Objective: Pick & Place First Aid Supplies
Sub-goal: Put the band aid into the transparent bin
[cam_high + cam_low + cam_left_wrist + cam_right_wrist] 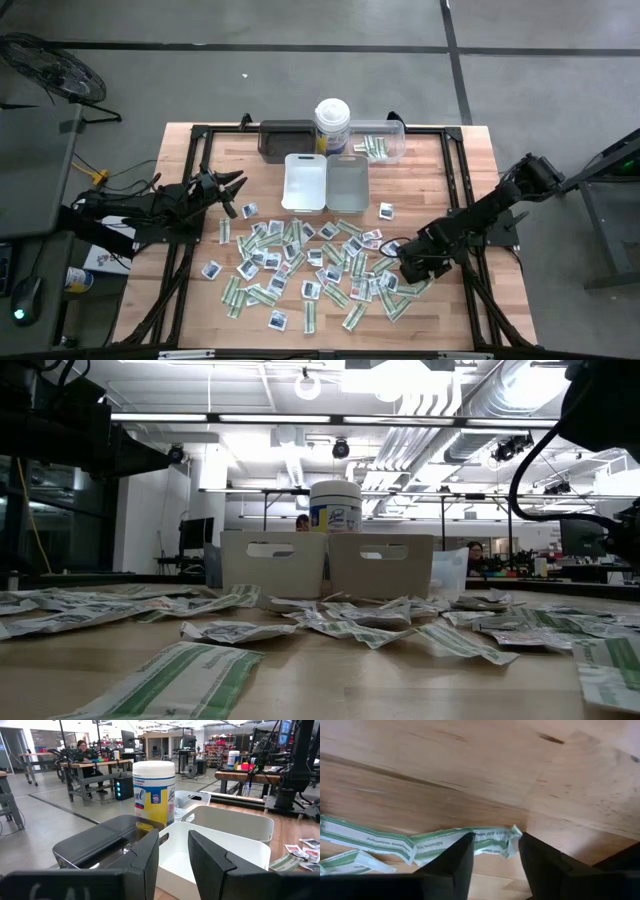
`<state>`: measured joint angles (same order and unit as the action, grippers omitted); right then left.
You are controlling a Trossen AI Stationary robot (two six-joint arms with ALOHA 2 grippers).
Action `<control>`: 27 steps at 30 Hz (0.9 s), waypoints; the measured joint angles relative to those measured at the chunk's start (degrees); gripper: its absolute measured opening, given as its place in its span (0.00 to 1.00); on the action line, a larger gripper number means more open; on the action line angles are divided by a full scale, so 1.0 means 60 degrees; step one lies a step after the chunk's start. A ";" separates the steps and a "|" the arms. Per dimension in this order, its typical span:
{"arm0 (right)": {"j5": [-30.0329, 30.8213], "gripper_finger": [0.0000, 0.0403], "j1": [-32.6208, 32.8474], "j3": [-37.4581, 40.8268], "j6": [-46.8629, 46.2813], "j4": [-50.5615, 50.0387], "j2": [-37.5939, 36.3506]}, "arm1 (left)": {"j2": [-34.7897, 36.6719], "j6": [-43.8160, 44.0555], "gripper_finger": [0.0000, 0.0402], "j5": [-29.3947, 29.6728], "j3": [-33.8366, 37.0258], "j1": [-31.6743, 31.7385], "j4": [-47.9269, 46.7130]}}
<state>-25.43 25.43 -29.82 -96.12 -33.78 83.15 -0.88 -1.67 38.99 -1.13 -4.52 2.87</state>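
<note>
Near the table's [470, 180] right edge, the right gripper [492, 857], jaws parted, straddles a green-and-white strip [470, 842] lying flat: light, limp, best pinched at its crumpled end.

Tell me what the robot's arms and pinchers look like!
Both arms are dark, nearly black, built from jointed links. The left gripper and the right gripper each end in two chunky dark fingers with flat, angular tips. A black cable loops near one arm.

Lidded canister [332, 124] behind trays [306, 183]
</note>
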 joint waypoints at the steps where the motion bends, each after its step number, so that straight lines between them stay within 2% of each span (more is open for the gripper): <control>1: 0.0009 0.33 -0.0002 0.0000 -0.0004 0.0000 0.0000 | -0.0001 0.0003 0.25 0.0000 0.0001 -0.0003 0.0000; 15: 0.0206 0.03 -0.0007 -0.0025 0.0115 -0.0116 -0.0116 | 0.0001 0.0004 0.25 0.0003 0.0000 0.0001 0.0000; 20: 0.0543 0.01 -0.0007 -0.0006 0.0189 -0.0230 -0.0572 | -0.0001 0.0002 0.25 0.0001 0.0002 -0.0001 0.0000; 27: 0.2026 0.00 -0.0046 0.0020 0.0028 -0.0659 -0.2059 | -0.0001 0.0002 0.25 0.0001 0.0000 -0.0003 0.0000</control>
<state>-13.28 25.15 -29.71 -95.95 -37.73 70.80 -0.89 -1.66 38.99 -1.13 -4.54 2.87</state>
